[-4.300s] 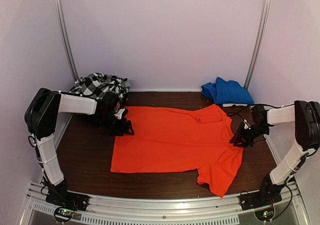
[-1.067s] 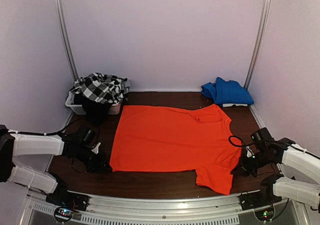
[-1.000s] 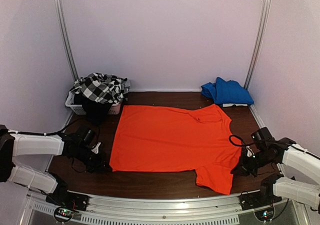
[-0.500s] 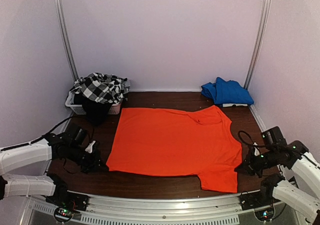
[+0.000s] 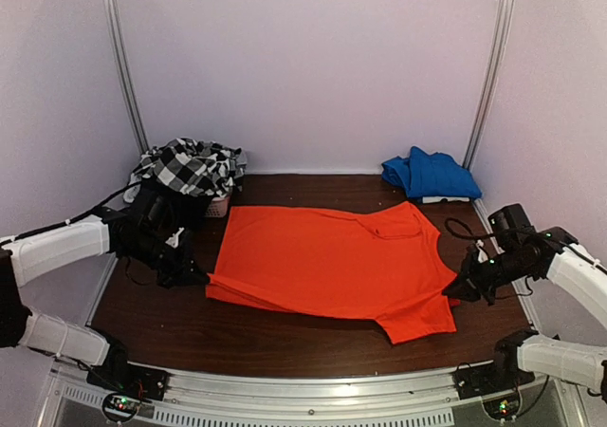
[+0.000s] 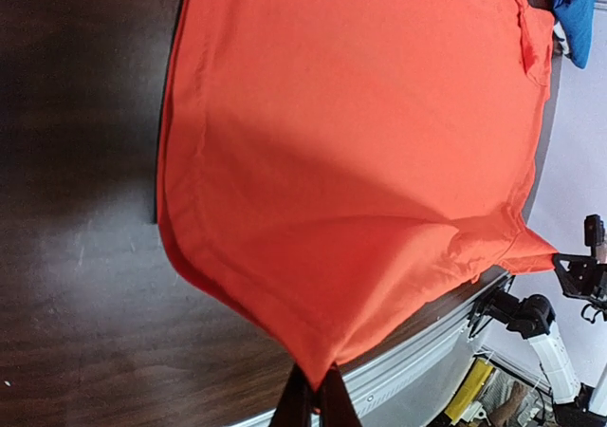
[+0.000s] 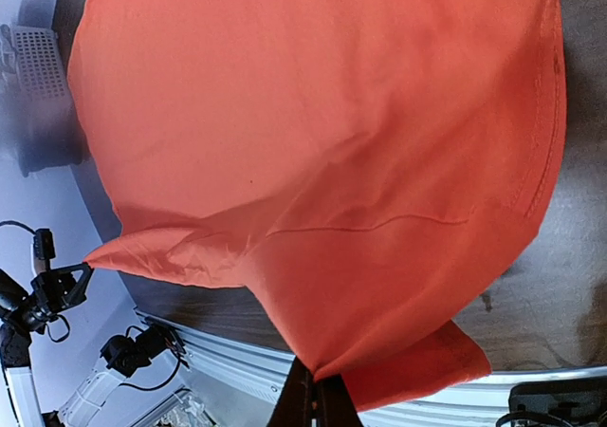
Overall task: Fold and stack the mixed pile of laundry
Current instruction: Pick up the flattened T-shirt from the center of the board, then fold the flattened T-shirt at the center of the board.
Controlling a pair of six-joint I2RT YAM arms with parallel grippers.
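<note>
Gripping the plain bright orange-red cloth shirt (image 5: 332, 261) at two points: left gripper (image 5: 201, 280) pinched tight on the near-left hem corner, right gripper (image 5: 453, 292) pinched tight on the right edge by the sleeve. Holding both pinched points raised just off the dark brown wooden table (image 5: 190, 337), shirt middle lying spread on it. Showing, in each wrist view, orange cloth tapering to a point between closed black fingers. Sitting heaped at far left: black-and-white checked cloth garment (image 5: 185, 166), atop the white slatted plastic basket (image 7: 38, 62). Resting at far right, well apart: folded blue cloth (image 5: 432, 176).
</note>
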